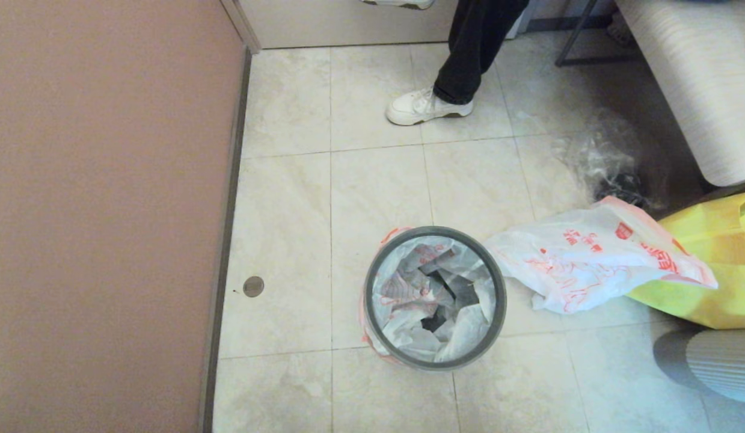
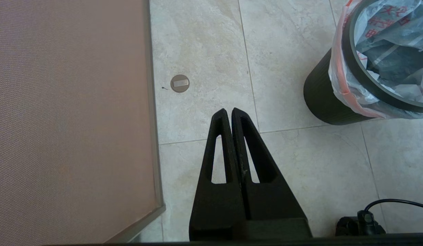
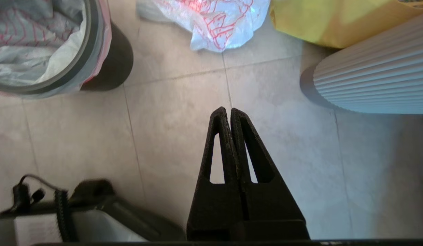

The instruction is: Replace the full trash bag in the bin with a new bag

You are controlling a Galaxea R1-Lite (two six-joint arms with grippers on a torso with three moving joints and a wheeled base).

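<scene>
Holding both arms parked above bare floor, I see the left gripper [image 2: 229,111] and right gripper [image 3: 228,110] closed, empty; the bin [image 1: 435,237], lined by the full trash bag [image 1: 408,288], lies ahead between them.

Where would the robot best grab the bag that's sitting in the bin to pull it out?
Probably at the pink-edged fold of the full trash bag that hangs over the bin outside its dark ring, coming from the robot's left side, where the plastic bunches loosely. The left gripper, now shut above bare floor, is nearest. The ring pins the bag, so it likely must lift first.
</scene>
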